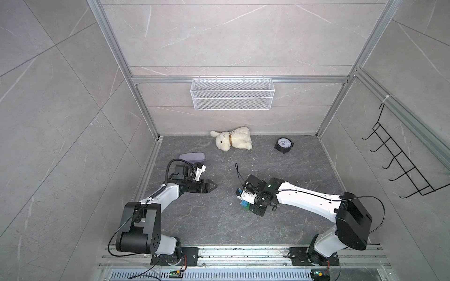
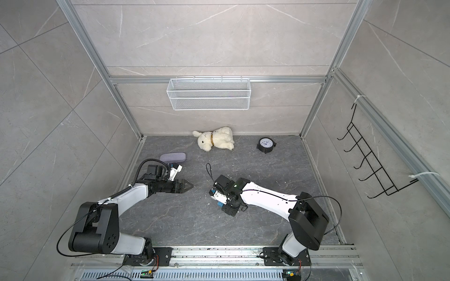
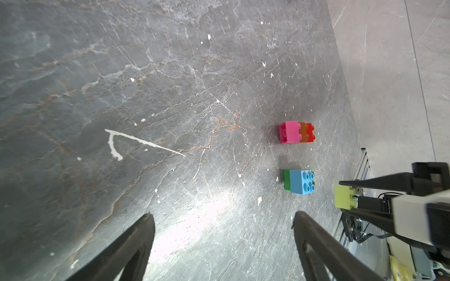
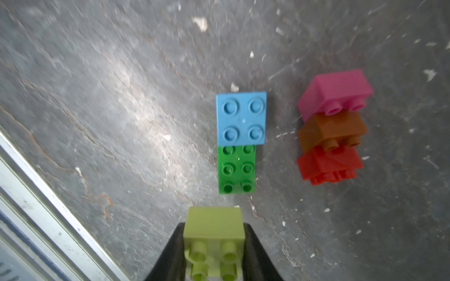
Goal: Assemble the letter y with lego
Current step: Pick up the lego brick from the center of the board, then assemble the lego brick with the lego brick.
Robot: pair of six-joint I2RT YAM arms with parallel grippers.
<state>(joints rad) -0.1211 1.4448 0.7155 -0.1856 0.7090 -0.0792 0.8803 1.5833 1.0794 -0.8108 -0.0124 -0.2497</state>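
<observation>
Right gripper [image 4: 214, 233] pinched the yellow-green brick [image 4: 214, 222], seemingly just short of the bare studs of the green bar [image 4: 237, 170]; squaring up before a straight press looked wise. Left gripper [image 3: 224, 214] gaped empty.

White arm shells [image 1: 309, 197], black joints [image 1: 353, 225]

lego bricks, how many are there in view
6: blue sits on one end of the green bar; yellow-green in the right gripper; pink, orange, red joined in a row beside them. None seems hidden.
</observation>
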